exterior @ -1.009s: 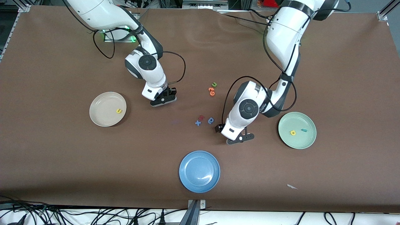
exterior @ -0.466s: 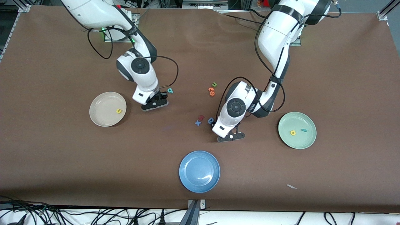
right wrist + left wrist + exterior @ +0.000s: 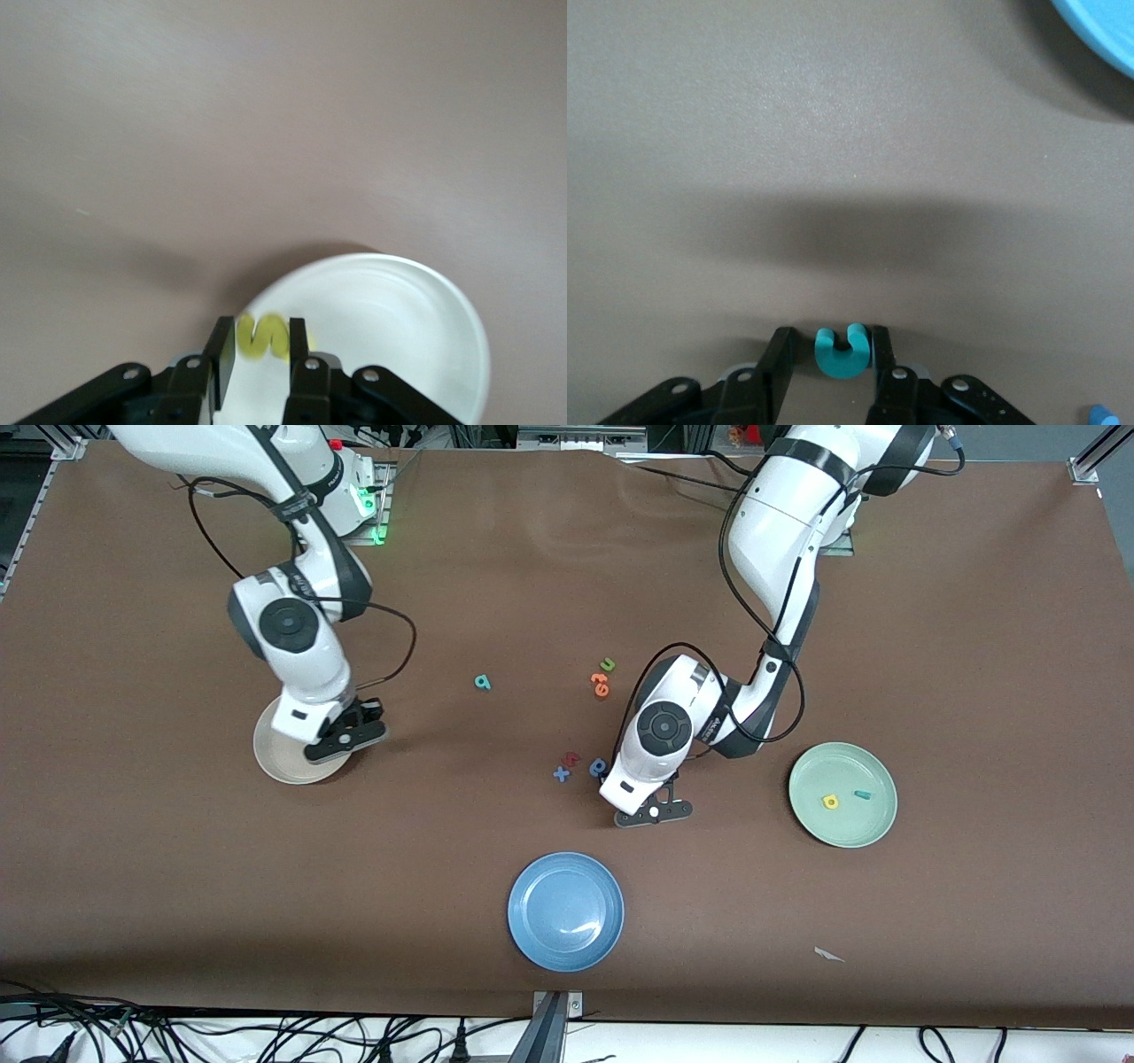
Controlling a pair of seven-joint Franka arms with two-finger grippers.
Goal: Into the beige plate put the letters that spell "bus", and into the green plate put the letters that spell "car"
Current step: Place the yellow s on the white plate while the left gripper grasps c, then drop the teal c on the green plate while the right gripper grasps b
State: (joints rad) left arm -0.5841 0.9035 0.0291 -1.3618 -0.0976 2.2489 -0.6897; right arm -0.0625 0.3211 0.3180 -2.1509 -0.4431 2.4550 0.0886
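The right end effector (image 3: 345,735) hung over the beige plate (image 3: 268,760), near the right arm's end of the table (image 3: 177,886). It was clamped narrowly on the yellow "s" (image 3: 263,337), which the right wrist view showed pinched between its fingers above the plate's pale floor. In the front view the wrist hid much of that plate, so its contents could not be made out there. The left end effector (image 3: 654,812) was down at the table near the middle. Its fingers stood narrowly apart on either side of the teal "c" (image 3: 843,353), which lay flat on the table; one finger was against it and a sliver of gap showed at the other. The front view hid this letter under the wrist. The teal "b" (image 3: 482,683) lay alone on the table between the two arms, farther from the camera than both plates. The green plate (image 3: 850,828), toward the left arm's end, held the yellow "a" (image 3: 830,802) and the teal "r" (image 3: 862,794), apart from each other. A dark blue round letter (image 3: 598,767) lay just beside the left wrist (partly tucked under it), with a blue "x" (image 3: 561,774) close by. The orange letters (image 3: 600,683) and green "u" (image 3: 608,663) lay farther back. The blue plate (image 3: 565,911) sat nearest the camera, cut off at a corner of the left wrist view.
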